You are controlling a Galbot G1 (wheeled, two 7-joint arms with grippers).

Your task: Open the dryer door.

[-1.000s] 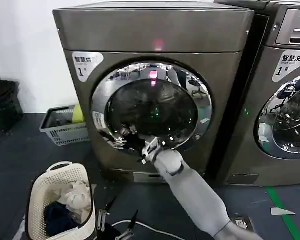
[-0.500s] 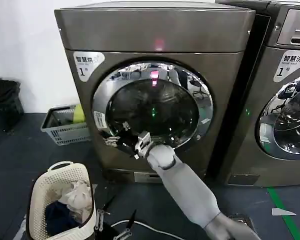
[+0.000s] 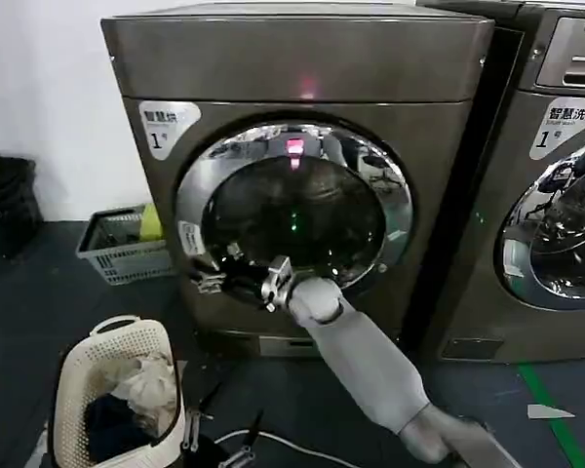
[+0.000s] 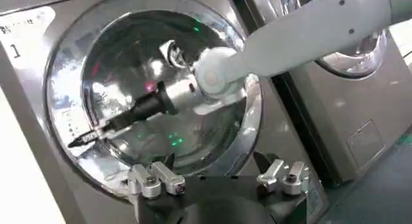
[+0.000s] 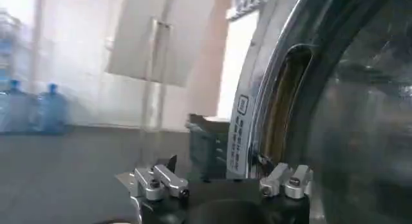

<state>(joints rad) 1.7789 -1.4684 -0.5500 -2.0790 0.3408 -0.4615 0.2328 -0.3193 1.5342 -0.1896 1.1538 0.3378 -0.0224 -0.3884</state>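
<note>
Dryer door [image 3: 292,210], shut: right gripper [image 3: 207,281] at rim's left edge, grip state unclear; hook the recess, pull outward.

The head camera looks forward and down from well back, facing the dryer door [image 3: 292,210] square on, with the neighbouring machine [image 3: 551,175] at 3 o'clock and a laundry basket [image 3: 117,390] at 7 o'clock. The left wrist camera sits low, tilted up at the same door [image 4: 154,90] from nearer, the left gripper [image 4: 215,180] at 6 o'clock. The right wrist camera is very close, looking along the chrome rim [image 5: 309,77] towards the room beyond. All three views share the door; head and left wrist views share the right gripper [image 3: 214,278].
</note>
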